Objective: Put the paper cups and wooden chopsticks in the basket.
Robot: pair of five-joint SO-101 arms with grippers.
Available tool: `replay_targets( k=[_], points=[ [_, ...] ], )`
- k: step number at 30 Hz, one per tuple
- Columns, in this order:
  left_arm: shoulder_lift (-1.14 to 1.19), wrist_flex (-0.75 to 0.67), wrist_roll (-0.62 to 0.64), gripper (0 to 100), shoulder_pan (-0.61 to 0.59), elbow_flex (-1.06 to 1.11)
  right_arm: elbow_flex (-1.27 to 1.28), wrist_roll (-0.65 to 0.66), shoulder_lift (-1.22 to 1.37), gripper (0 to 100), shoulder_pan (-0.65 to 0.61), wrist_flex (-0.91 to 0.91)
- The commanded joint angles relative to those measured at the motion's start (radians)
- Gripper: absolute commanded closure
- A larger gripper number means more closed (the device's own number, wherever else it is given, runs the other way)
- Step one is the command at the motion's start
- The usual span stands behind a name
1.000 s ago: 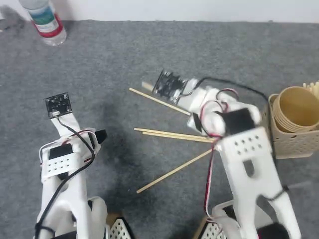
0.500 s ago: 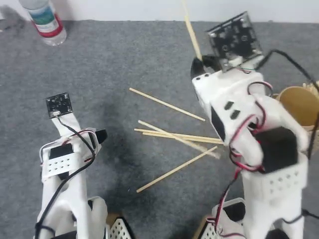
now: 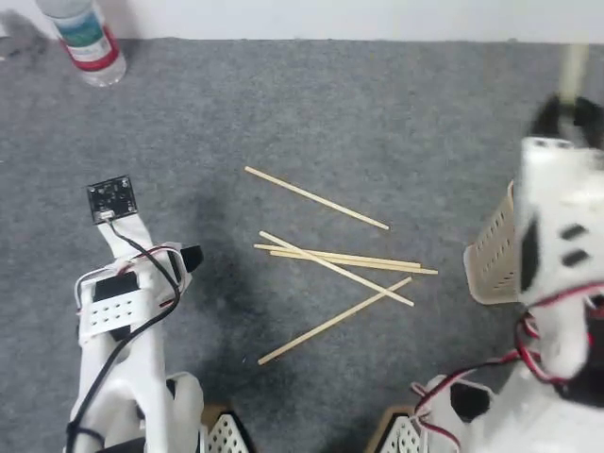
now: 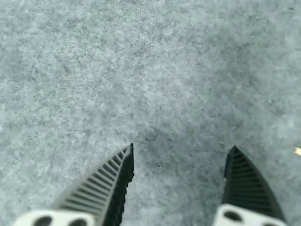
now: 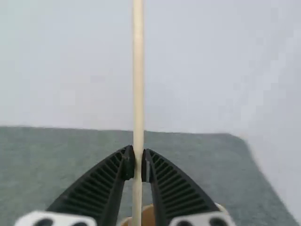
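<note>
Chopstick (image 5: 137, 70) clamped in the right gripper (image 5: 137, 162), fingers closed tight on its lower part. The stick stands upright against the pale wall. A tan rim (image 5: 146, 213) sits under the jaws, perhaps a paper cup's; too little shows to be sure.

High view: the right arm (image 3: 557, 236), blurred, is at the right edge of the grey mat (image 3: 311, 94), over the basket (image 3: 489, 257).

Five loose chopsticks (image 3: 340, 260) lie mid-mat. One lies apart toward the far side. Two lie nearly parallel and together, with one crossing over them. One lies slanted, nearer the arms.

The left gripper (image 4: 181, 153) is spread wide, holding nothing, above bare mat at the near left. A bottle (image 3: 85, 38) is at the far left corner.
</note>
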Motion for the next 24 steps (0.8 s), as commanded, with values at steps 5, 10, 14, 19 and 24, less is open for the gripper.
replay_targets(
  k=[5,10,14,19,24],
  points=[
    [-0.006,-0.015,0.009,70,0.002,-0.008,0.488,0.018,-0.199,99.1,0.335,-0.433],
    [-0.008,-0.018,0.008,70,0.006,-0.005,0.896,0.012,-0.337,99.1,0.441,-0.858],
    [-0.008,-0.018,0.008,70,0.006,-0.007,1.126,0.011,-0.403,99.1,0.440,-1.049],
    [-0.008,-0.018,0.008,70,0.003,-0.007,1.316,0.009,-0.429,99.1,0.440,-1.260],
    [-0.008,-0.018,0.008,70,0.006,-0.007,1.441,0.011,-0.420,99.1,0.440,-1.411]
  ],
)
